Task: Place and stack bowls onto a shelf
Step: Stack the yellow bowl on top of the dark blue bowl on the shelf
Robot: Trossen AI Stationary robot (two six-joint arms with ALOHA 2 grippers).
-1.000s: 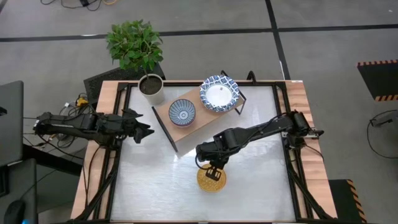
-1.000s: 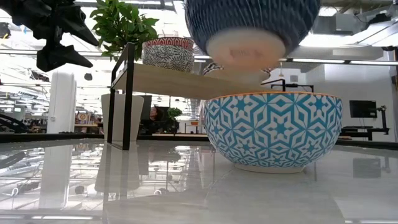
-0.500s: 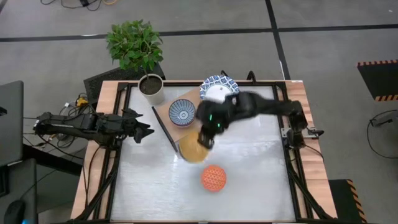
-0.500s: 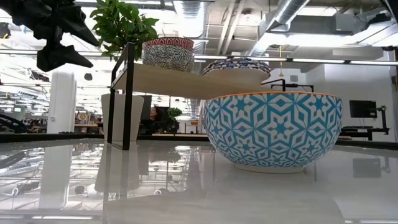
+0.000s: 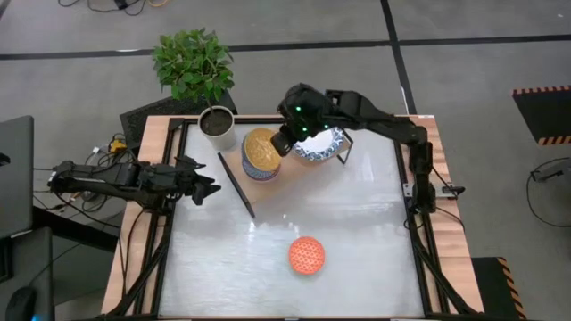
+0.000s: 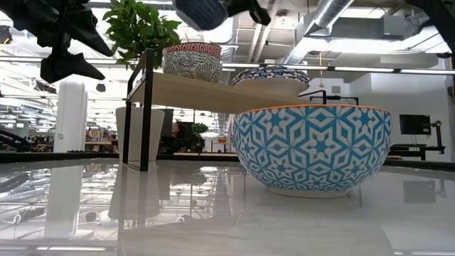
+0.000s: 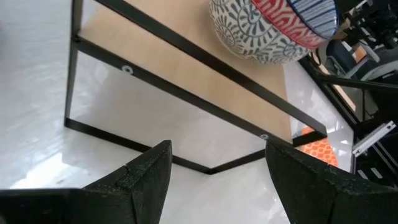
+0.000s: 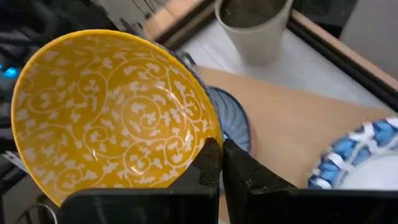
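I looked through all four views for anything I could read, and I found no text, no label, no brand and no number. The bowls carried only patterns, no lettering, and the shelf and the plant pot were plain. The one sign-like marking I caught was a strip of orange-and-black hazard striping (image 5: 541, 90) on the dark mat out on the floor, off the table's right side in the high view, and it bore no words. The screens far back in the room in the low view were too small for me to make anything out.
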